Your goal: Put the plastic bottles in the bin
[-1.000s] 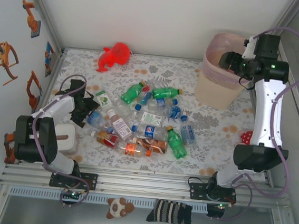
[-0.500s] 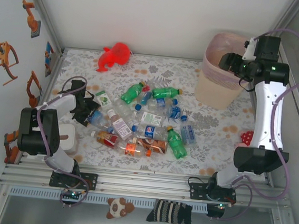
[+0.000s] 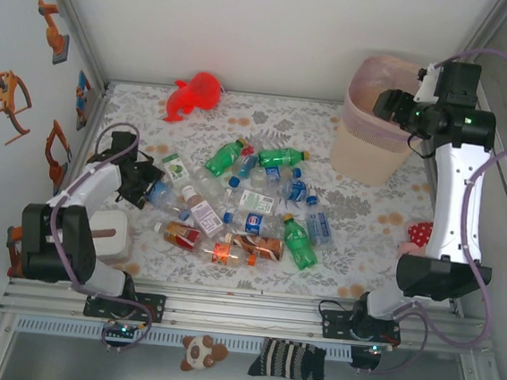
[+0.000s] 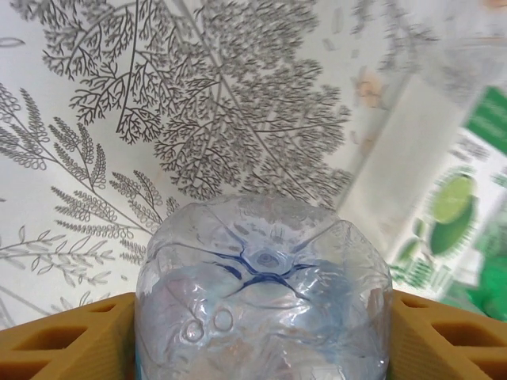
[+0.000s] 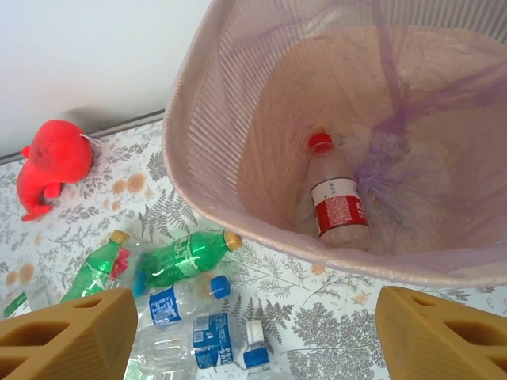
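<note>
- Orange fingers point(image 4: 71, 340) of the left gripper point(image 3: 145, 182) press both sides of a clear bottle point(image 4: 261, 293), at the edge of the heap farthest from the bin point(image 3: 356, 150).
- Right gripper point(image 3: 390, 104) hangs over the bin's rim, jaws wide apart, nothing between them.
- Right wrist view looks down into the bin, where a red-capped bottle point(image 5: 337, 198) lies at the bottom; in the top view the right gripper covers part of the bin's mouth.
- Left wrist view shows the clear bottle's moulded base close up, with a green-and-white carton point(image 4: 444, 214) just beside it.
- Other bottles point(image 3: 252, 208) lie heaped left of the bin; a red plush point(image 3: 193, 94) sits well left of the bin.
</note>
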`<state>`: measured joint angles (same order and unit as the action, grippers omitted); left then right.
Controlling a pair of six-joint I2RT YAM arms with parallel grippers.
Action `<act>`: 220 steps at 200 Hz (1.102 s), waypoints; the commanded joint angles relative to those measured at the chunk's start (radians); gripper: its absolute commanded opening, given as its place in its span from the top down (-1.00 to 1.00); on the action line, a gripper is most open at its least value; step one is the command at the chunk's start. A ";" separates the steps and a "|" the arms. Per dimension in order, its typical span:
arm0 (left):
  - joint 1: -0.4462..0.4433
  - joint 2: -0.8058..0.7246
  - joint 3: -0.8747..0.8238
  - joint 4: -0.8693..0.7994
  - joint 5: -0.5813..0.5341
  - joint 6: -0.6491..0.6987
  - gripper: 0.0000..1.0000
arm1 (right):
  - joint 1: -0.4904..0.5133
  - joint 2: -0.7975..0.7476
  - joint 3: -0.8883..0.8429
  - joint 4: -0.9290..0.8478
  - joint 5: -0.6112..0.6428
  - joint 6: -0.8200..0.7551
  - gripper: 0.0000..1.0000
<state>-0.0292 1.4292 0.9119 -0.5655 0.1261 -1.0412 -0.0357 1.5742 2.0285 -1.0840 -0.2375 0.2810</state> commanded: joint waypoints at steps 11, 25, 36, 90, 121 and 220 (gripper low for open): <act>0.007 -0.139 0.049 -0.071 -0.008 0.084 -0.41 | 0.017 -0.061 -0.016 0.005 -0.011 0.013 -0.55; 0.006 -0.203 0.053 -0.046 0.020 0.127 -0.38 | 0.021 -0.078 -0.035 0.025 -0.044 0.012 -0.55; 0.006 -0.255 0.054 -0.012 0.059 0.165 -0.36 | 0.027 -0.097 -0.060 0.055 -0.094 0.012 -0.55; -0.003 -0.433 0.073 0.218 0.325 0.287 -0.31 | 0.101 -0.204 -0.195 0.253 -0.323 0.002 -0.53; -0.033 -0.480 0.095 0.366 0.457 0.309 -0.31 | 0.194 -0.255 -0.253 0.364 -0.392 0.000 -0.53; -0.245 -0.446 0.252 0.519 0.505 0.330 -0.30 | 0.638 -0.234 -0.306 0.526 -0.258 -0.115 -0.52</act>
<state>-0.2192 0.9638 1.1255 -0.1299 0.5930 -0.7471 0.5274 1.3155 1.7138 -0.6193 -0.5323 0.2222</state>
